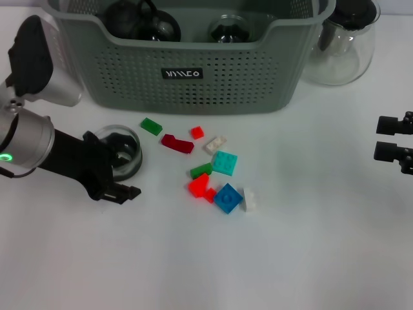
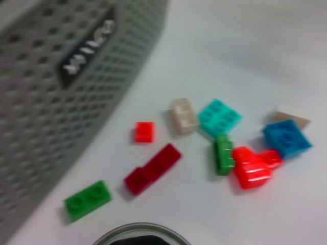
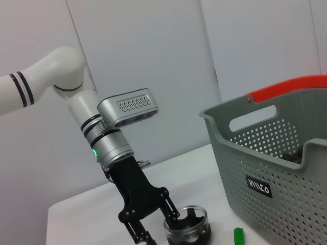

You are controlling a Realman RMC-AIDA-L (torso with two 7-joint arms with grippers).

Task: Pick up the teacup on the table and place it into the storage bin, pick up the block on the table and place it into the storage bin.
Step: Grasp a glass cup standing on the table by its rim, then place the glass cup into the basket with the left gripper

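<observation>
A clear glass teacup [image 1: 122, 155] stands on the white table in front of the storage bin's left end. My left gripper [image 1: 129, 173] is open and straddles the cup's near wall, one finger inside the cup and one outside it; the right wrist view shows the same left gripper [image 3: 159, 228] and teacup [image 3: 193, 230]. Only the cup's rim [image 2: 138, 230] shows in the left wrist view. Several small blocks lie to the cup's right, among them a green block [image 1: 151, 126], a dark red block [image 1: 177, 143] and a blue block [image 1: 228, 197]. The grey-green storage bin [image 1: 245, 71] stands behind. My right gripper [image 1: 387, 137] waits open at the right edge.
Dark glassware sits inside the bin. A clear glass pitcher [image 1: 342, 45] stands at the back right beside the bin. More blocks, teal [image 1: 224, 162], bright red [image 1: 200, 187] and white [image 1: 250, 199], lie mid-table. Bare table stretches along the front and right.
</observation>
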